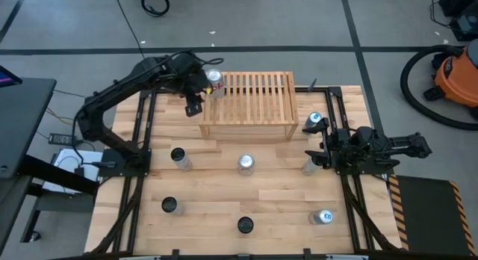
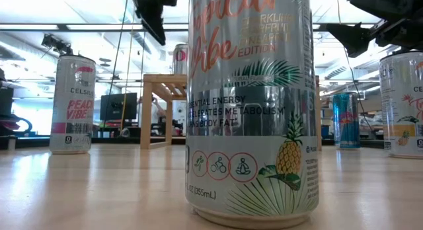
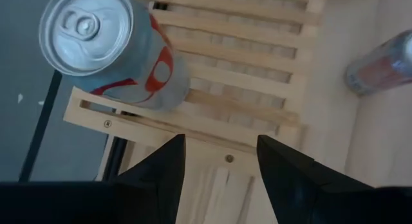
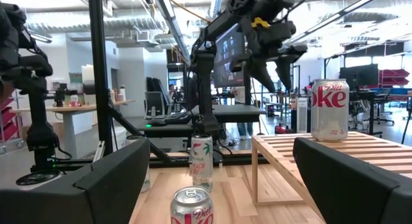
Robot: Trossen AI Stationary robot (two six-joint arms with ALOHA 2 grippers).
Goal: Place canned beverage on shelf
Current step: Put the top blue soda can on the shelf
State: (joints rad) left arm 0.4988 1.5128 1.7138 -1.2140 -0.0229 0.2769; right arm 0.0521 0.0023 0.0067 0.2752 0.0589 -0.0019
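Observation:
A Diet Coke can (image 1: 215,82) (image 3: 112,50) stands upright on its base on the slatted top of the light-wood shelf (image 1: 250,103) (image 3: 257,76), at the shelf's far left corner. My left gripper (image 1: 194,103) (image 3: 219,166) hovers over the shelf's left end, just near-left of the can. It points steeply down, fingers apart, with nothing between them. The right wrist view shows it above and left of the can (image 4: 329,110). My right gripper (image 1: 317,149) (image 4: 219,179) waits open by the table's right side.
Several more cans stand on the wooden table: (image 1: 179,157), (image 1: 246,164), (image 1: 169,206), (image 1: 245,225), (image 1: 323,217) and one by the shelf's right end (image 1: 314,122). A pineapple-print can (image 2: 251,104) fills the low view. The rest of the shelf top is bare slats.

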